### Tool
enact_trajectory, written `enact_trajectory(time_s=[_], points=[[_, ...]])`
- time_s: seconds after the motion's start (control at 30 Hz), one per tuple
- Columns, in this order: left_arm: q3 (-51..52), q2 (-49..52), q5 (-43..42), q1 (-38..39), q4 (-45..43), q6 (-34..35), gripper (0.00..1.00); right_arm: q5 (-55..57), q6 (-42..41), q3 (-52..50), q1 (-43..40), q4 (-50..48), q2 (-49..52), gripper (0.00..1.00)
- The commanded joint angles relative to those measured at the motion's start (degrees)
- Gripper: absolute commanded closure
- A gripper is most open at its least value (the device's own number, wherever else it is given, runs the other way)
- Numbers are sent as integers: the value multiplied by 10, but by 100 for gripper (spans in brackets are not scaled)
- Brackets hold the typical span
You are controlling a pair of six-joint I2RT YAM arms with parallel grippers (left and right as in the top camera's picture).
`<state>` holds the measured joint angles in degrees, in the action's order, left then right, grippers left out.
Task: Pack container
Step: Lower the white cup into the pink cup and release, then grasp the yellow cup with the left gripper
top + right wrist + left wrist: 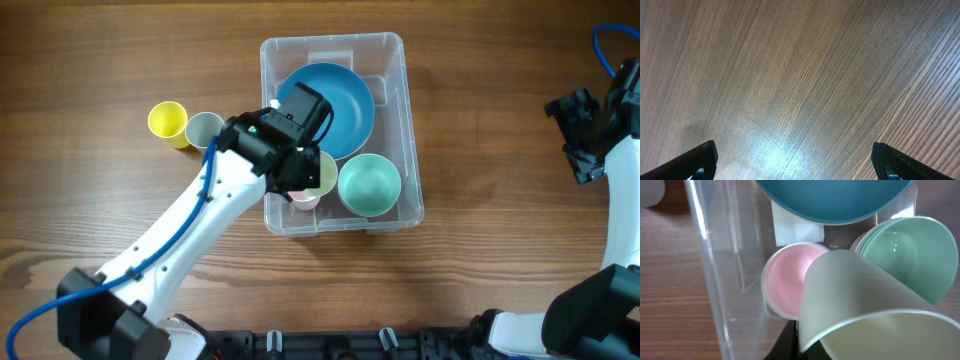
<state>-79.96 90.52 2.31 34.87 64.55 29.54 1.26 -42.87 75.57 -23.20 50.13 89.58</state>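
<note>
The container is a clear plastic bin in the middle of the table. Inside it lie a large blue bowl, a mint green bowl and a pink cup. My left gripper hangs over the bin's front left corner, shut on the wall of a pale green cup. That cup is tilted just above the pink cup, beside the mint bowl. A white label shows on the bin's floor. My right gripper is open at the far right over bare wood.
A yellow cup and a pale grey cup stand side by side on the table left of the bin. The bin's clear left wall runs close beside the held cup.
</note>
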Motion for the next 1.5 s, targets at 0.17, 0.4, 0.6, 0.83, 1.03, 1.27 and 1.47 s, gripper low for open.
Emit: enact_trajectory(time_s=[0.17, 0.4, 0.6, 0.83, 1.03, 1.27, 1.47], points=[[2, -9, 11, 0, 28, 10, 96, -3, -8, 2, -1, -1, 6, 0], [1, -14, 61, -21, 49, 11, 60, -3, -8, 2, -1, -1, 6, 0], [1, -49, 67, -198, 39, 11, 37, -3, -8, 2, -1, -2, 6, 0], [1, 2, -60, -460, -57, -50, 36, -3, -8, 2, -1, -1, 6, 0], [1, 106, -131, -530, -141, -73, 39, -3, -8, 2, -1, -1, 6, 0], [1, 198, -173, -529, -201, -86, 57, -3, -8, 2, -1, -1, 6, 0], [1, 197, -172, -530, -195, -86, 96, -3, -8, 2, -1, -1, 6, 0]])
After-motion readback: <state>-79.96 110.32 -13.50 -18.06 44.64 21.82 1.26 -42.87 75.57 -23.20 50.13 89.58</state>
